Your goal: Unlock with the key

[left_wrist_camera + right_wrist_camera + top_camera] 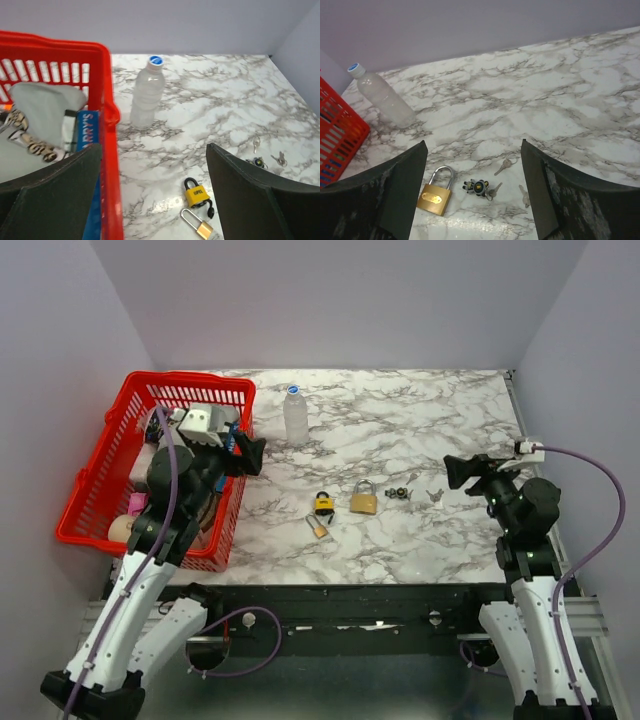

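Lining up key pick: left fingers (50, 195) and right fingers (570, 200) both spread wide, empty. A small silver metal key (506, 164) lies just right of the big brass padlock (436, 194) on the marble table (560, 100). I'd pinch it by the bow, low and square.

1. a white marble-patterned tabletop (420, 440) with grey veins fills the middle.
2. plain pale lilac-grey walls (340, 300) enclose it behind and on both sides.
3. a black rail (350, 595) runs along its near edge.
4. the light is soft and even.
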Tool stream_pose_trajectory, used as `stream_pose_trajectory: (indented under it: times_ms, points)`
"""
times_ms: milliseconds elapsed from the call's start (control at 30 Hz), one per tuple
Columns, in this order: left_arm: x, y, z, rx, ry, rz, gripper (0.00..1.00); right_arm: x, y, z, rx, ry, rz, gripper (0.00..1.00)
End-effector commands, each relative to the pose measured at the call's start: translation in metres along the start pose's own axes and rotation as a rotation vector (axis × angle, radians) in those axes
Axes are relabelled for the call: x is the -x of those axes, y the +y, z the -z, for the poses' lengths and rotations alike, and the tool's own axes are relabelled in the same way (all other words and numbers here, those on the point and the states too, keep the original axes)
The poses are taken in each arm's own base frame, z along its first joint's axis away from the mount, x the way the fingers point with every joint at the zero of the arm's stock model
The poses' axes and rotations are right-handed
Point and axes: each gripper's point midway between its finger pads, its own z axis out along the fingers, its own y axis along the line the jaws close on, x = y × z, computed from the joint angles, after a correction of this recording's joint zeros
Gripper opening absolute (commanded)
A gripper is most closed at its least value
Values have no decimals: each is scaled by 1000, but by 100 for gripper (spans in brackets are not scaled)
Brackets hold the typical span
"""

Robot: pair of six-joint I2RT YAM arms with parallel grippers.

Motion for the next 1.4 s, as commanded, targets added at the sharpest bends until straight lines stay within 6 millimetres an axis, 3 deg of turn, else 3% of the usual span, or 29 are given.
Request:
stream_pose_trajectory:
  times_ms: [0, 67, 167, 300, 367, 500, 767, 867, 1000, 1167, 1367]
  points:
    - [28, -46, -12, -91, -16, -107, 93, -11, 25, -5, 135, 111, -30, 79]
    - [38, -65, -18, -145, -17, -115, 93, -20, 26, -10, 131, 159, -46, 79]
    - [23, -97, -34, -276, 40, -96, 94, -36, 33, -13, 135, 223, -43, 78]
    - [-13, -111, -44, -352, 123, -22, 95, -71, 41, -23, 95, 334, -8, 78]
    - [-27, -108, -46, -346, 150, -20, 95, -87, 59, -25, 130, 381, 11, 78]
    - [-38, -99, -49, -304, 165, -24, 96, -117, 63, -35, 96, 457, -2, 78]
    - [-36, -84, -47, -235, 141, -47, 97, -148, 43, -53, -27, 516, 32, 76]
    - [-38, -82, -48, -227, 144, -52, 97, -155, 21, -65, -138, 540, 105, 75]
    - [-40, -82, -48, -227, 148, -51, 97, -159, 19, -87, -177, 577, 132, 74]
    - [-40, -81, -47, -225, 145, -56, 97, -185, -3, -95, -239, 659, 129, 73]
    - [-38, -85, -45, -247, 139, -48, 98, -210, -1, -97, -203, 746, 77, 69]
